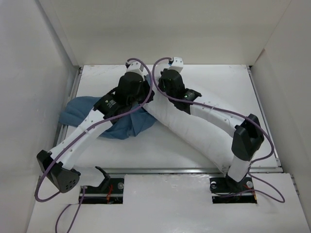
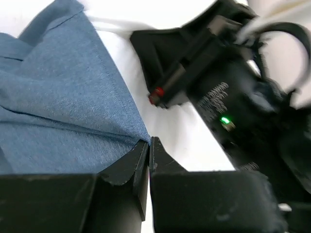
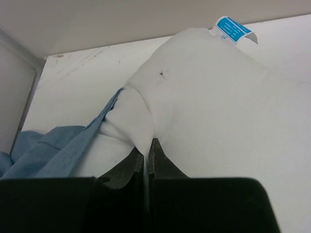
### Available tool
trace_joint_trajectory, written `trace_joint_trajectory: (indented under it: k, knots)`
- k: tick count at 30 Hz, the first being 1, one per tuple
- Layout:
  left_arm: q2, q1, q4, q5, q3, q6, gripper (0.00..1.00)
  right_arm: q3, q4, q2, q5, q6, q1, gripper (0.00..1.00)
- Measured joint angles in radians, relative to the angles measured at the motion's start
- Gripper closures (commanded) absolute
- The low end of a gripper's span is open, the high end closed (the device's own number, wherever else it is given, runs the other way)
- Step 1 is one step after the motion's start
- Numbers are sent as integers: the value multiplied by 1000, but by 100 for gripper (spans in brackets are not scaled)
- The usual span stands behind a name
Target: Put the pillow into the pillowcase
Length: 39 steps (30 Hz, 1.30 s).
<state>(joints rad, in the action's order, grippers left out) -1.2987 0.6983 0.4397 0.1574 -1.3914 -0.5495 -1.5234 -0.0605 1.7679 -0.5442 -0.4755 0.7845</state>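
The white pillow (image 1: 194, 133) lies slantwise across the table, from the middle toward the front right. Its near end rises in the right wrist view, where my right gripper (image 3: 147, 145) is shut on a pinched fold of the pillow (image 3: 204, 87). The blue pillowcase (image 1: 82, 112) is bunched at the left, partly under the left forearm. A strip of the pillowcase (image 3: 73, 145) reaches up to the pillow's end. My left gripper (image 2: 149, 141) is shut on a corner of the pillowcase (image 2: 63, 97). Both wrists meet over the pillow's far end, which hides the fingertips from above.
The right arm's black wrist (image 2: 228, 97) sits very close to the left fingers. A blue tag (image 3: 233, 30) sticks out of the pillow's corner. White walls (image 1: 29, 73) enclose the table on the left, back and right. Purple cables (image 1: 146, 63) loop above the wrists.
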Motion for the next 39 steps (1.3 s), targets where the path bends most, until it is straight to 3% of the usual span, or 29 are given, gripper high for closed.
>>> trace_joint_trajectory:
  k: [9, 18, 21, 23, 25, 26, 32, 39]
  knots:
    - [-116, 9, 15, -5, -200, 34, 100, -32, 43, 85, 156, -28, -17, 100]
    - [-237, -55, 108, -6, -259, 54, 100, 418, 497, 11, 399, 6, 72, 100]
    - [-245, -53, 135, -60, -240, 37, 100, 552, 603, -67, 442, 32, 79, 87]
    - [-219, -49, 125, -78, -199, 22, 100, 591, 612, -103, 453, 47, 79, 59]
    - [-161, -48, 111, -73, -128, 0, 100, 600, 586, -131, 451, 61, 83, 5]
    - [-129, -49, 103, -68, -99, -11, 100, 600, 566, -145, 447, 74, 88, 0]
    - [108, -63, 46, 6, 47, -70, 100, 515, 324, -224, 367, 158, 120, 0]
    - [116, -106, 19, 111, 52, -72, 100, 386, 54, -240, 192, 191, 125, 0]
